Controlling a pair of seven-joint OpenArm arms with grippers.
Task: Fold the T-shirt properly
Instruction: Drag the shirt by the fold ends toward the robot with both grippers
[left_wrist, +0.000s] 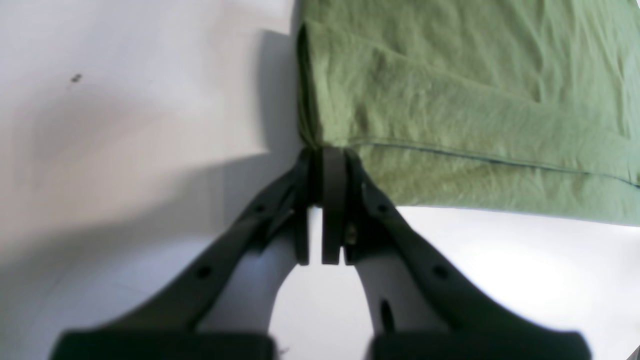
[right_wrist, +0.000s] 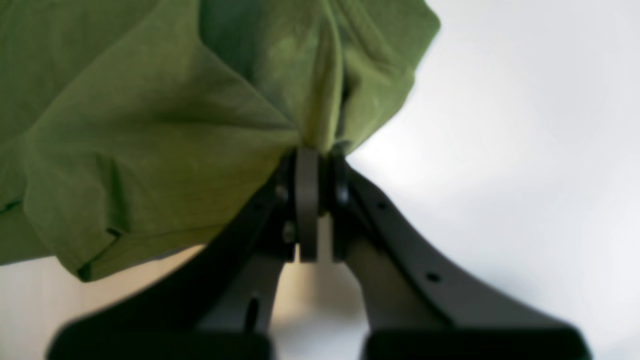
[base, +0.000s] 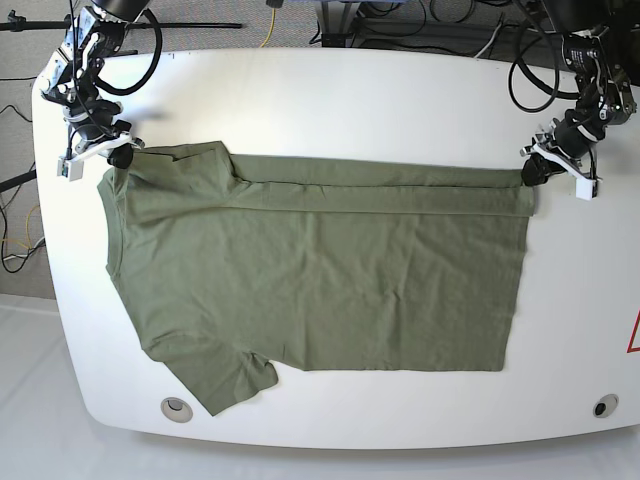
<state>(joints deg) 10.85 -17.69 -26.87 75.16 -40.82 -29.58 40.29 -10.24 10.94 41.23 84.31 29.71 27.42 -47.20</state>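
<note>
white rounded table (base: 330, 95) carries everything. plain olive-green short-sleeved cotton t-shirt (base: 320, 285) lies spread across its middle, collar end toward the base view's left, hem toward its right; far long edge folded over into a narrow band, near sleeve flat by the front edge. left gripper (left_wrist: 325, 150), dark-fingered, at the far hem corner: jaws pressed together on the folded cloth corner there. right gripper (right_wrist: 320, 150) at the far shoulder corner: jaws clamped on a bunched pinch of fabric, cloth lifted and creased around it.
</note>
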